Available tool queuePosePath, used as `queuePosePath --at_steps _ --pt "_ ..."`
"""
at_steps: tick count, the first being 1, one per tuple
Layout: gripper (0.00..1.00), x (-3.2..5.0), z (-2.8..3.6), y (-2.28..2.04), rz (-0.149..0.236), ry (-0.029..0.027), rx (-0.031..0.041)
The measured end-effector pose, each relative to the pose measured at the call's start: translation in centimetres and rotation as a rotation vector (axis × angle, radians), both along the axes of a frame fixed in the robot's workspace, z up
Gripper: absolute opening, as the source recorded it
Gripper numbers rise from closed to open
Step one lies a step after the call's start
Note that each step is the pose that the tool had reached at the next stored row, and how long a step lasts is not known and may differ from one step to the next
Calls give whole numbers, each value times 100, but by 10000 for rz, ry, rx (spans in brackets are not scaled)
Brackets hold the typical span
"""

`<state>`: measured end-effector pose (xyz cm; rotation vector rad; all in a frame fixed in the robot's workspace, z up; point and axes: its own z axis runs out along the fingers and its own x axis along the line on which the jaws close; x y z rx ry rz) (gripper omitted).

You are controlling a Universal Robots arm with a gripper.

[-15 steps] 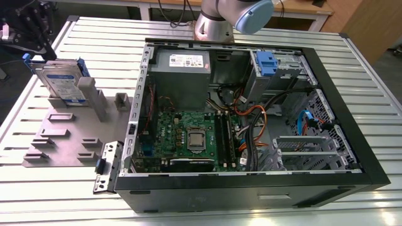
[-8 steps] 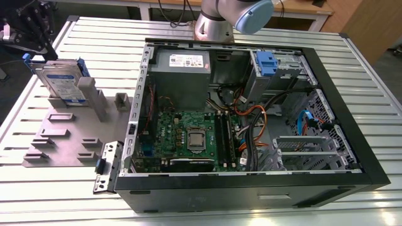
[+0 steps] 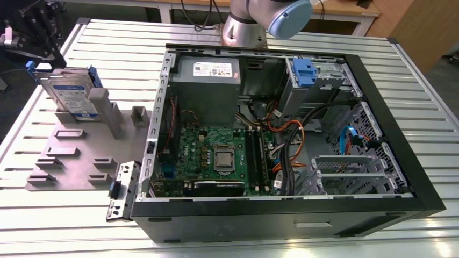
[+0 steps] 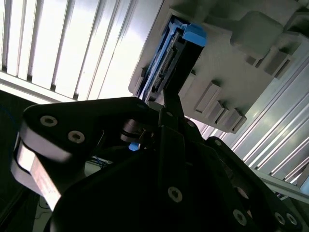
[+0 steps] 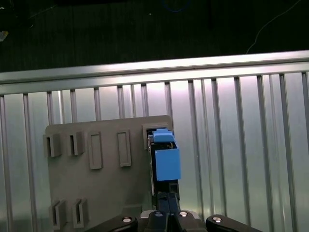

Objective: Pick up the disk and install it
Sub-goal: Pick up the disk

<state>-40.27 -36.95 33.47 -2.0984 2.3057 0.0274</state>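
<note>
The disk (image 3: 70, 97) stands on edge in a slot of the grey holder plate (image 3: 79, 153), at the exterior view's left, its white-and-blue label facing out and its blue bracket around it. My gripper (image 3: 32, 43) hangs just above and behind the disk's far upper corner. In the first wrist view the disk (image 5: 166, 157) is seen edge-on with its blue bracket, and my gripper (image 5: 167, 205) has its dark fingers pressed together right at the disk's end. In the second wrist view the gripper (image 4: 170, 96) points at the disk (image 4: 169, 53). I cannot tell whether they touch.
An open black computer case (image 3: 401, 177) lies on the slatted metal table (image 3: 416, 70), right of the holder plate. Inside are a grey power supply (image 3: 208, 72), a green mainboard (image 3: 215, 158), cables and a drive bay with a blue latch (image 3: 305, 72). The arm's base (image 3: 248, 27) stands behind the case.
</note>
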Motion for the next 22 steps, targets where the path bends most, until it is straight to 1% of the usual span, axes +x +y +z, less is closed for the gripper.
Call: queuePosePath --at_steps 11,14,15,17,18,19,20,21,22 --pt "11 0 1 9 -1 1 0" --pt "29 0 1 11 -1 1 0" --pt "29 0 1 12 -1 1 -1" --pt "41 0 1 14 -1 1 0" --pt "41 0 0 14 -1 1 0" --pt "47 0 0 15 -1 0 0" --pt "47 0 0 16 -1 0 0" --pt "53 0 0 17 -1 1 0" --pt "53 0 1 17 -1 1 0"
